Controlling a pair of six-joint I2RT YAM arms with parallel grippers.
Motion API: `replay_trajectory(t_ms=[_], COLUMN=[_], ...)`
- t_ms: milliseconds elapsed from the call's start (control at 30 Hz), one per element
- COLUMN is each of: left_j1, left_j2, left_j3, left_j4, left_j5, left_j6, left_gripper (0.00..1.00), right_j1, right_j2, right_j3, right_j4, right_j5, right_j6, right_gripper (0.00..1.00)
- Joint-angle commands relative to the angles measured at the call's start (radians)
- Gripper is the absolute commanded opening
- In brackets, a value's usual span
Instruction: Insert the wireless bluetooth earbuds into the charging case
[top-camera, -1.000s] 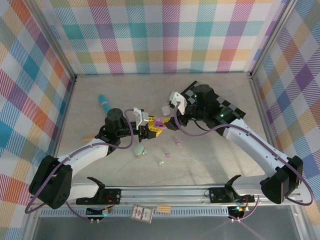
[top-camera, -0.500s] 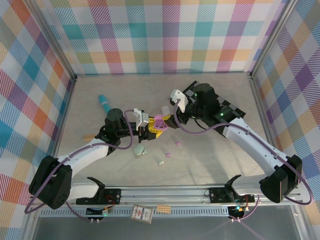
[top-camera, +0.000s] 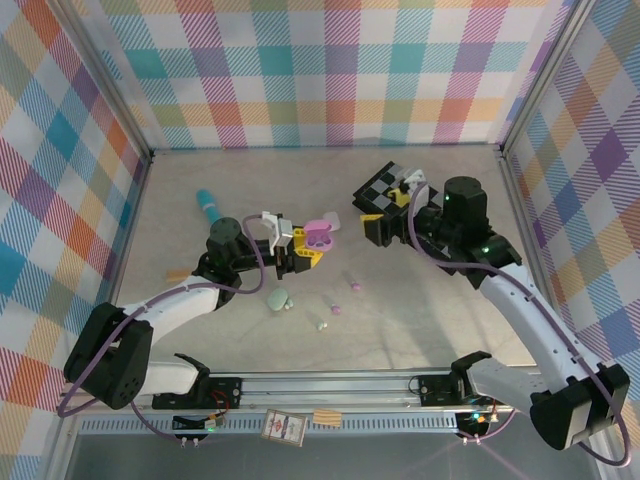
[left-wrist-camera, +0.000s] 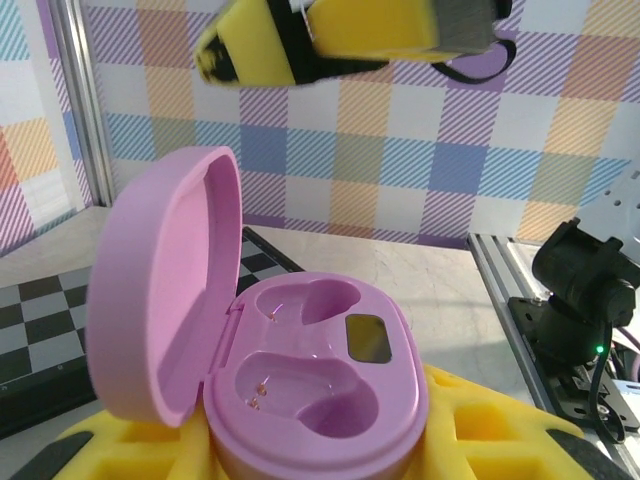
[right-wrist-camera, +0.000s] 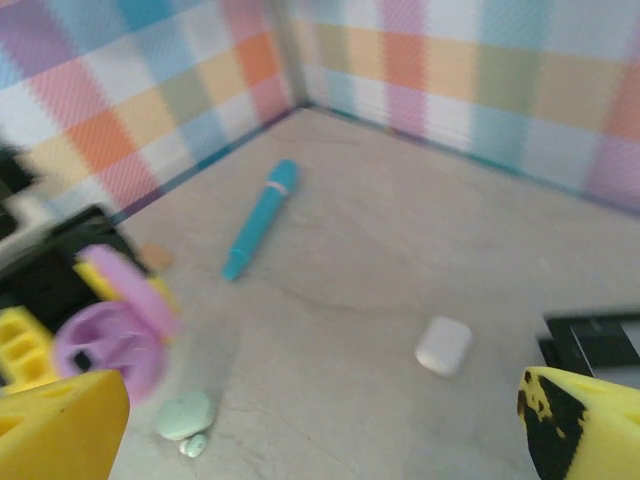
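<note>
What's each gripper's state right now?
Left gripper: closed on the lilac plastic pebble-shaped charging case, lid open.
Right gripper: open, holding nothing.

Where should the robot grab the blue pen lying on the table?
Grip the teal pen across the middle of its barrel, coming straight down from above. It lies flat on the table with bare space along both long sides, so the open right gripper can straddle its thin width.

Robot lab test cell, plaid walls, aluminium frame rail, beige tabletop
</note>
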Motion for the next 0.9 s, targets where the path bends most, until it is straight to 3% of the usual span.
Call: replay_trajectory(t_ms=[0, 167, 300, 467, 733, 867], left_j1=[0.019, 0.049, 0.063, 0.081, 0.117, 0.119], left_j2=[-0.006, 0.0, -0.001, -0.012, -0.006, -0.005], left_j3=[-0.018, -0.037, -0.046, -0.058, -0.05, -0.048], left_j4=[0.084, 0.133, 0.161, 0.164, 0.157, 0.151], left_j5=[-0.024, -0.053, -0.073, -0.099, -0.123, -0.118], left_j6=[-0.015, -0.042, -0.059, -0.057, -0.057, -0.056], left_gripper=[0.3, 0.3, 0.3, 0.3, 0.3, 0.29], right_j1=[-0.011, -0.011, -0.01, 0.063, 0.136, 0.137], right_j2=[0.027, 0.141, 0.272, 0.391, 0.534, 0.562], right_j3=[-0.027, -0.044, -0.073, -0.152, -0.197, -0.214], right_j4=[-0.102, -0.227, -0.256, -0.157, -0.059, -0.001], right_j5=[0.078, 0.068, -0.006, -0.121, -0.154, -0.152], right_j6=[0.194, 0.258, 0.401, 0.475, 0.698, 0.77], right_gripper=[0.99, 0.99, 0.9, 0.85, 0.66, 0.61])
